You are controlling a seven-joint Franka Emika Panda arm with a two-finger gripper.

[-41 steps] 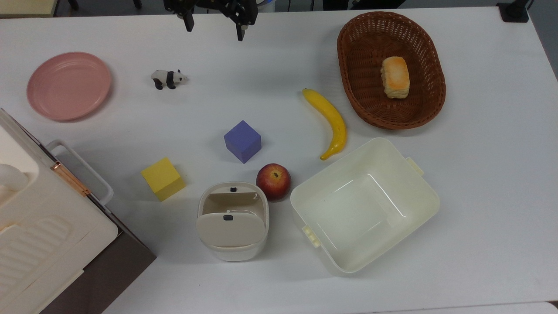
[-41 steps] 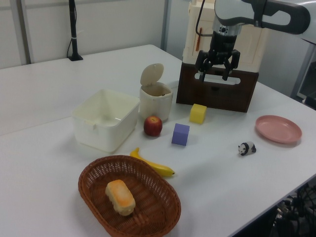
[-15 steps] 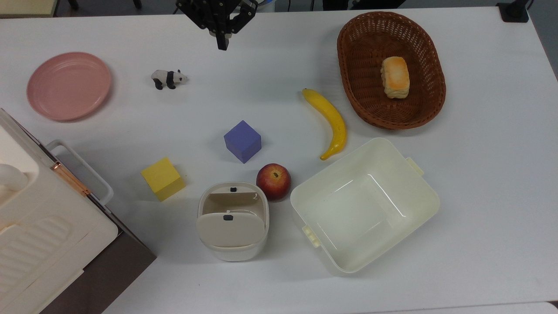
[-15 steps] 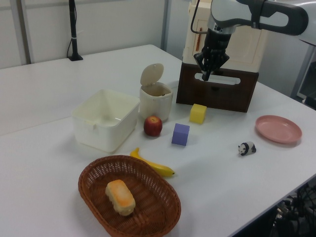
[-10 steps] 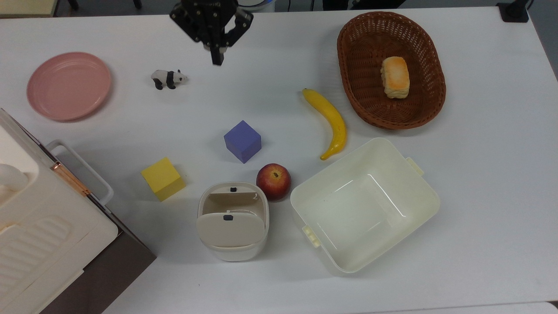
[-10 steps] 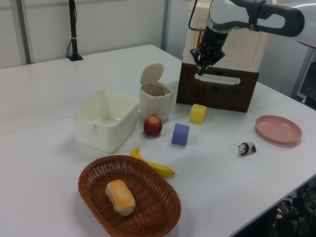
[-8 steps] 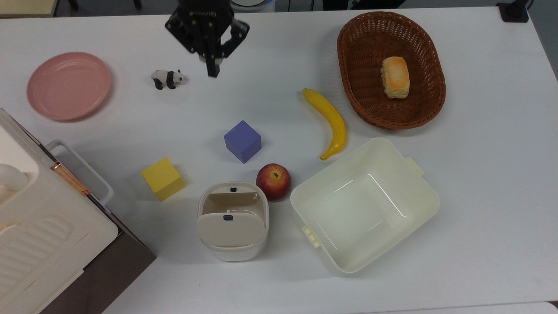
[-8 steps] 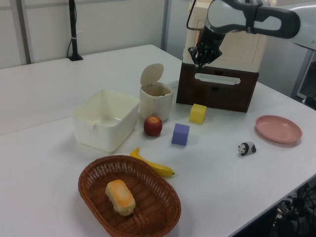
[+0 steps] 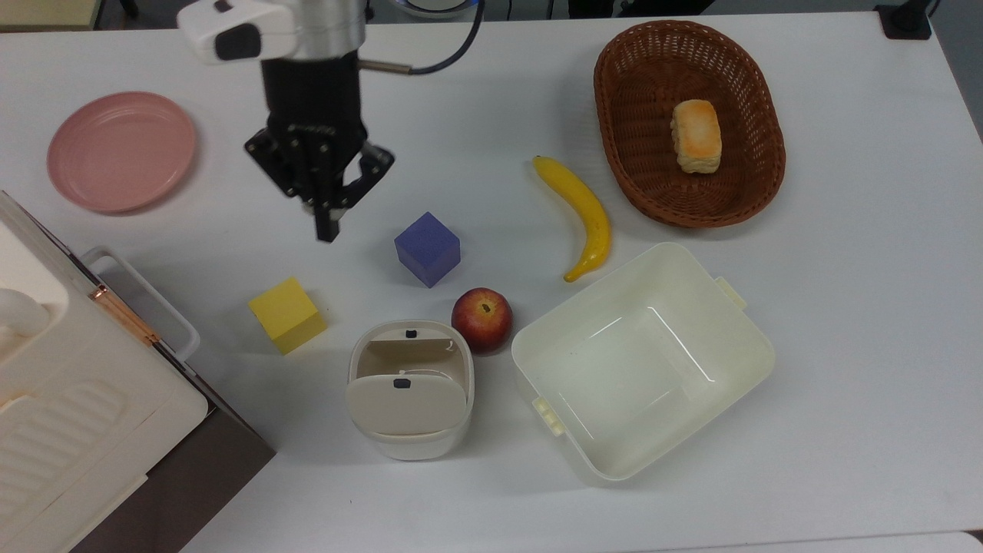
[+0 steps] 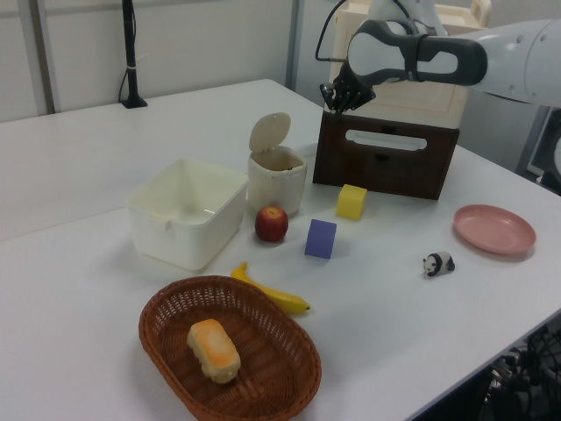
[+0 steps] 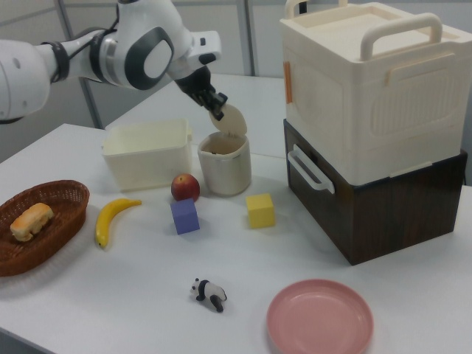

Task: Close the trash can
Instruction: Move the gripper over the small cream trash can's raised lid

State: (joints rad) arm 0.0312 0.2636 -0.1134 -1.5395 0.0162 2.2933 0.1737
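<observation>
Above open table, tool (fingers together), trash can apart.

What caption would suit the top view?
Gripper shut, above the table near the open trash can, purple cube and apple.

You see smooth cream plastic on the trash can and tub, brown woven wicker on the basket, and a matt white table.
</observation>
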